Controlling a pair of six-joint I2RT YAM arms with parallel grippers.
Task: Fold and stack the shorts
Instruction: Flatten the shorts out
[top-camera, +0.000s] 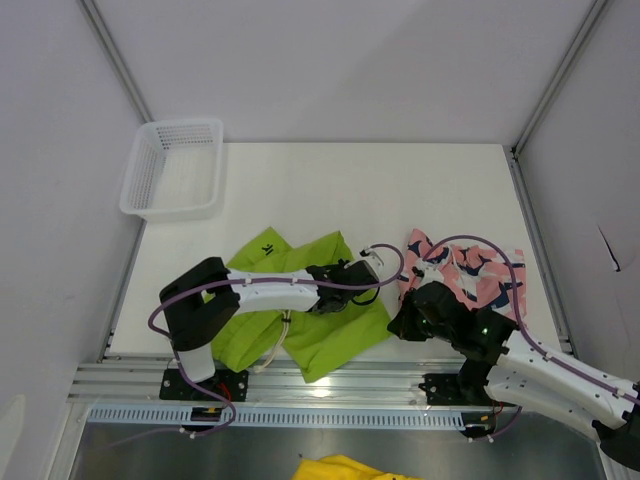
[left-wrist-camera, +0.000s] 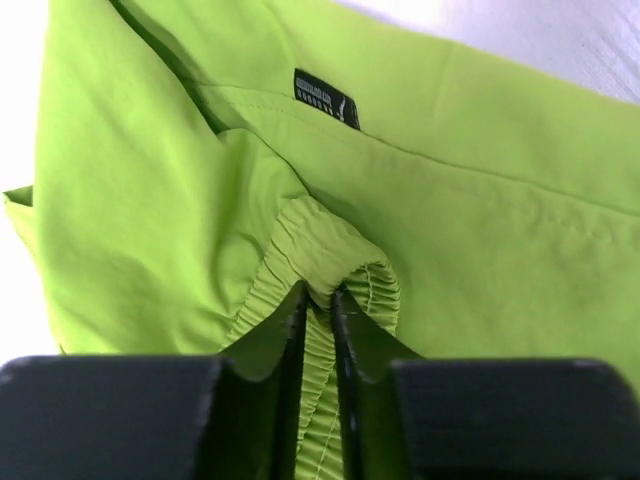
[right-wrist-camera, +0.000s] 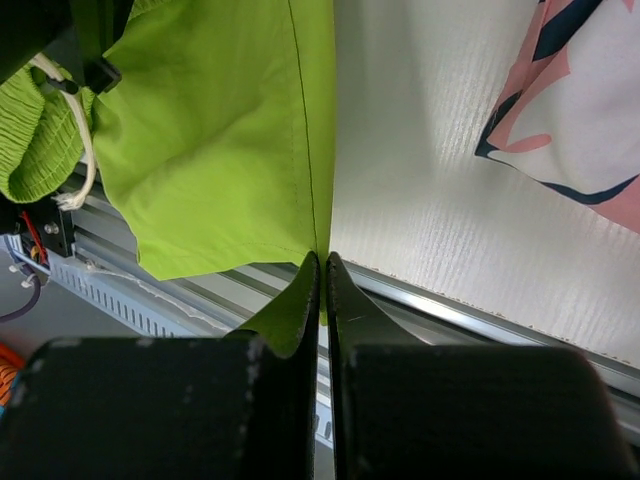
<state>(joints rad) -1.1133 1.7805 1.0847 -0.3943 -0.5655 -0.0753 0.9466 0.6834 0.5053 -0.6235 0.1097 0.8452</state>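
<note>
The lime green shorts (top-camera: 320, 335) lie crumpled at the table's near edge, between the two arms. My left gripper (left-wrist-camera: 318, 292) is shut on their gathered elastic waistband (left-wrist-camera: 345, 255), near a small black label (left-wrist-camera: 325, 97). My right gripper (right-wrist-camera: 322, 258) is shut on the seamed edge of the same green shorts (right-wrist-camera: 220, 130), just over the table's front rail. In the top view the left gripper (top-camera: 345, 275) is at the garment's upper right and the right gripper (top-camera: 397, 322) at its right corner. The pink shorts (top-camera: 480, 272) with navy-and-white print lie flat to the right, partly under the right arm.
A white mesh basket (top-camera: 175, 168) stands at the far left corner of the table. The metal rail (right-wrist-camera: 480, 310) runs along the near edge. A white drawstring (right-wrist-camera: 80, 140) hangs from the green waistband. Something yellow (top-camera: 340, 468) lies below the table.
</note>
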